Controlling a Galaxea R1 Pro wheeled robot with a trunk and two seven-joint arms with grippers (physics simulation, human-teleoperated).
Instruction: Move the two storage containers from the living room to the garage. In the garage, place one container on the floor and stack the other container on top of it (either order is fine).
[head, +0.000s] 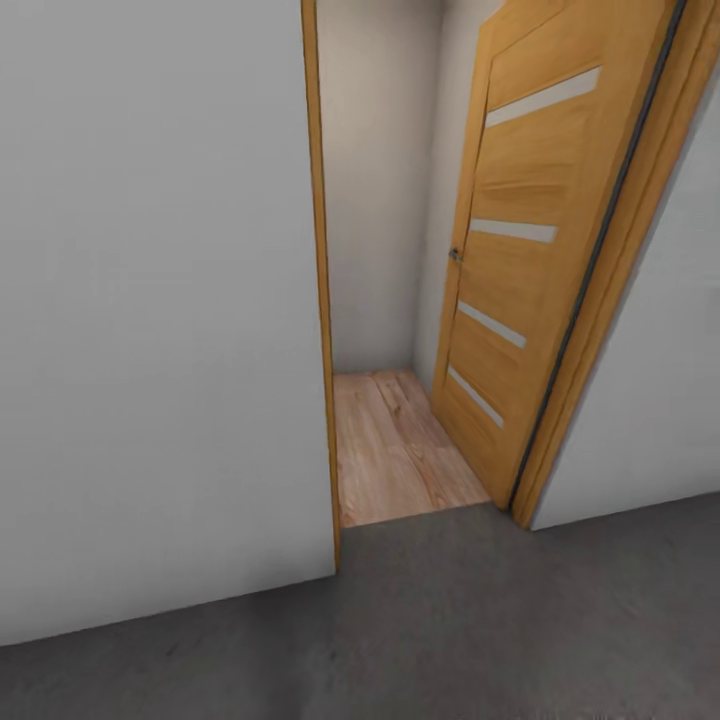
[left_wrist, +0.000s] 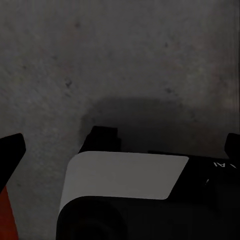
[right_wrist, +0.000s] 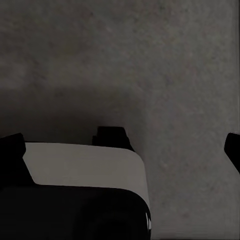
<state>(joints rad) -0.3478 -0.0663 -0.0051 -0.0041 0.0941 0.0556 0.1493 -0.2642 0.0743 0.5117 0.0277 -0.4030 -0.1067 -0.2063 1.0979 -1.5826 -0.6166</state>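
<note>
Nearest the robot, head view: rough dark grey concrete floor (head: 480, 630) runs across the whole near strip, plain, unmarked. Left wrist view: left gripper (left_wrist: 122, 145) hangs over that concrete, two black fingertips (left_wrist: 12, 147) at opposite edges of the frame, wide apart, nothing but floor between them, so jaws fully spread and holding nothing. Same view, a sliver of orange-red (left_wrist: 6, 215) sits at the frame corner just beside one fingertip; prob. part of a storage container, but too little shows to confirm or to say whether it touches the finger. White-and-black robot body (left_wrist: 125, 175) lies below the cam, casting a soft shadow on the concrete. Right wrist view: right gripper (right_wrist: 122, 147) likewise over bare concrete, fingertips (right_wrist: 12, 147) set at both frame edges, jaws wide, empty. Further off, head view: plain white wall (head: 150, 300) fills the left, its base meeting the concrete. Centre, an open doorway w/ orange-wood frame (head: 322, 300); beyond the threshold, light wood-plank flooring (head: 395, 450) in a narrow passage closed by a pale far wall (head: 375, 180). Right of the opening, orange-wood door (head: 530, 230) swung inward, four pale horizontal slits, small dark handle (head: 456, 255) on its far edge. White wall continues at far right.
</note>
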